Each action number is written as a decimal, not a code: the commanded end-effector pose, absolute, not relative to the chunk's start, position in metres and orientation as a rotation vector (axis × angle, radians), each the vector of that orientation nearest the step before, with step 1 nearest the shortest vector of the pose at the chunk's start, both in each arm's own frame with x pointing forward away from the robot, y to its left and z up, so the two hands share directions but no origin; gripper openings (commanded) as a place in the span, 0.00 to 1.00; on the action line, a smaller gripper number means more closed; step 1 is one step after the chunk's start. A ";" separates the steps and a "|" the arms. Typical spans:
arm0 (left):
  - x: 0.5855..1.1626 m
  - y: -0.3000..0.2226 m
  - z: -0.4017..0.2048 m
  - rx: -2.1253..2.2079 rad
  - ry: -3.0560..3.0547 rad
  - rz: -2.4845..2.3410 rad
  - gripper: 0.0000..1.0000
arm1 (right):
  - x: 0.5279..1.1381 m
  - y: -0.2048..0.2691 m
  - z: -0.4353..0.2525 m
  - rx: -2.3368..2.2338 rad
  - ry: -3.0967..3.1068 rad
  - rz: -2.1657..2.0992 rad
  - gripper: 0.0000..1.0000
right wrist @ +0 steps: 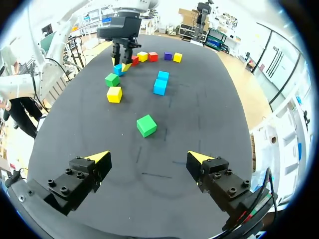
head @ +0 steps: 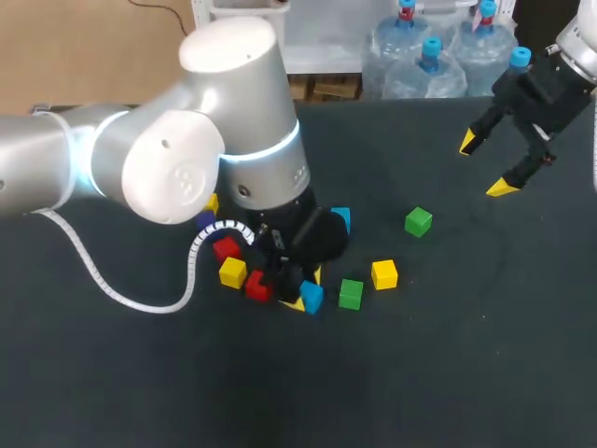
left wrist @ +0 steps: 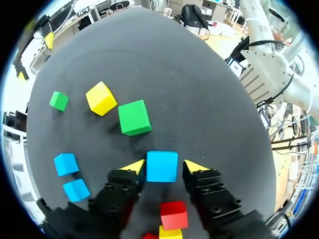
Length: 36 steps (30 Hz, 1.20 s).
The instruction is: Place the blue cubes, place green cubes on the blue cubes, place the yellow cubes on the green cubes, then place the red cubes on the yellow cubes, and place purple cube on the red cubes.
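While the left gripper (left wrist: 164,167) stands low over the dark table (head: 438,373), its yellow tips flank a blue cube (left wrist: 162,166) that rests on the tabletop. One tip lies against the cube's side and the other shows a thin dark gap, so the fingers are apart and not clamped on it. Just ahead of that cube lies a large-looking green cube (left wrist: 134,117), with a yellow cube (left wrist: 101,98) beside it and a second green cube (left wrist: 59,101) farther off. Two more blue cubes (left wrist: 66,164) lie close together off to one side of the gripper. Under the gripper's body a red cube (left wrist: 174,215) touches another yellow block (left wrist: 170,232). From the right wrist, a purple cube (right wrist: 168,56) shows in the far row behind the left arm. The right gripper (right wrist: 149,159) hangs well apart from all cubes over bare table, its fingers spread wide and holding nothing.
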State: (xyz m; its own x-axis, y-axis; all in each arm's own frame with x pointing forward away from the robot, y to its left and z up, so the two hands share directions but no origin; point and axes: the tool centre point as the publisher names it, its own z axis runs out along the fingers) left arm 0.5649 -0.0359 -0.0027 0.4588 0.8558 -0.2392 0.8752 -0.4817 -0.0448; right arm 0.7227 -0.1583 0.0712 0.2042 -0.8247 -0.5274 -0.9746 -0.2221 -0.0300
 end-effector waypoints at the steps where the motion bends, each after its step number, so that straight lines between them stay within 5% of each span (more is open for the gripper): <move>1: 0.567 -0.037 -0.004 2.617 1.556 -0.353 0.24 | 0.723 -0.158 0.071 -2.128 1.682 0.581 1.00; 9: 0.568 -0.034 0.005 2.598 1.599 -0.335 0.00 | 0.723 -0.158 0.071 -2.128 1.682 0.581 1.00; 36: 0.650 0.011 0.037 2.212 1.975 -0.173 0.00 | 0.723 -0.158 0.071 -2.128 1.682 0.581 1.00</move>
